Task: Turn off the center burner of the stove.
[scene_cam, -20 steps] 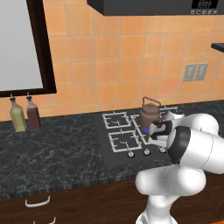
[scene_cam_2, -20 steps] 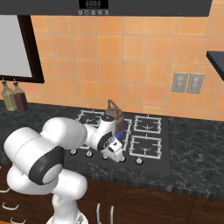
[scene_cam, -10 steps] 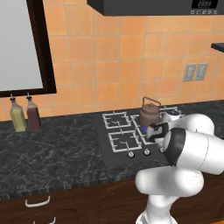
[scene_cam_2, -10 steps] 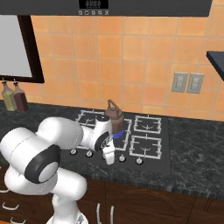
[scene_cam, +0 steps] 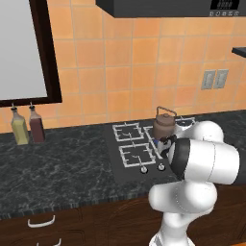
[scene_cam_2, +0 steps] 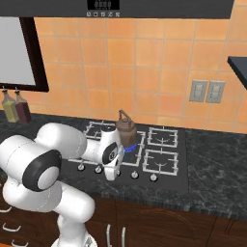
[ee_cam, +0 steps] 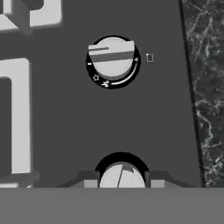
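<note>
The stove [scene_cam_2: 141, 167] is a black cooktop with white wire grates and a front row of silver knobs. Its center burner [scene_cam_2: 130, 147] glows blue under a brown kettle [scene_cam_2: 125, 129], which also appears in the left base view [scene_cam: 164, 126]. My gripper [scene_cam_2: 111, 174] points down onto the middle knob of the row. In the hand view that knob [ee_cam: 121, 173] sits between my fingertips [ee_cam: 90, 181], which press against both its sides; my gripper [ee_cam: 122, 180] is shut on it. A neighbouring knob [ee_cam: 112, 59] lies further along the row.
Two bottles [scene_cam: 28, 127] stand at the counter's left by a dark-framed window. The speckled dark counter [ee_cam: 206, 92] borders the cooktop's front edge. A wall outlet [scene_cam_2: 206, 91] is behind the stove's right side, and a range hood hangs overhead.
The hand has turned and moved a little to the left in the right base view. The kettle has not moved.
</note>
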You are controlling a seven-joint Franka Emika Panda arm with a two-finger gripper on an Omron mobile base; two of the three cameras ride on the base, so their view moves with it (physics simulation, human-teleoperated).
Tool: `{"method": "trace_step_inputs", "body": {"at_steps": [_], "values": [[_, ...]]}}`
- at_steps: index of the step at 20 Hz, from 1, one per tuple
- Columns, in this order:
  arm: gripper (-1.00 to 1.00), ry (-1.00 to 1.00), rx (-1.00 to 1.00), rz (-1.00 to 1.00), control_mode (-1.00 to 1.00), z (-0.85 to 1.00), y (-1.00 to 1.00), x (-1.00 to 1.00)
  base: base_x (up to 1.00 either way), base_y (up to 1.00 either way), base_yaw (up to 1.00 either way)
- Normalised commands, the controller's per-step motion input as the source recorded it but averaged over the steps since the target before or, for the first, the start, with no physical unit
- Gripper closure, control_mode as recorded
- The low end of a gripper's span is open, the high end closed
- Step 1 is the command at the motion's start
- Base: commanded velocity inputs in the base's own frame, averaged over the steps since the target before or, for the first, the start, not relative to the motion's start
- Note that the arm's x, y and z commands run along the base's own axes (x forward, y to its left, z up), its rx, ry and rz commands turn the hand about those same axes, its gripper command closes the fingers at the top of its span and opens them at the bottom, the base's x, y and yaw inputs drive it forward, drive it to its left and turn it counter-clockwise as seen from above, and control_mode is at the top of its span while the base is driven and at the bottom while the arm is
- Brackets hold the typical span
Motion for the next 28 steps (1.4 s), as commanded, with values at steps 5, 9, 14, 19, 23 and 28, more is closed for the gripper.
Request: {"method": "trace_step_inputs", "body": {"at_steps": [5, 9, 14, 19, 23, 28], "values": [[1.0, -0.08, 0.0, -1.0, -1.0, -0.31, 0.14, 0.0, 0.0, 0.0, 0.0], [1.0, -0.09, 0.0, -1.0, -1.0, -0.25, 0.15, 0.0, 0.0, 0.0, 0.0], [1.0, -0.09, 0.0, -1.0, -1.0, -0.27, 0.15, 0.0, 0.0, 0.0, 0.0], [1.0, -0.1, 0.0, -1.0, -1.0, -0.33, 0.15, 0.0, 0.0, 0.0, 0.0], [1.0, -0.16, 0.0, -1.0, -1.0, -0.39, 0.16, 0.0, 0.0, 0.0, 0.0], [1.0, -0.2, 0.0, -1.0, -1.0, -0.34, 0.22, 0.01, 0.0, 0.0, 0.0]]}}
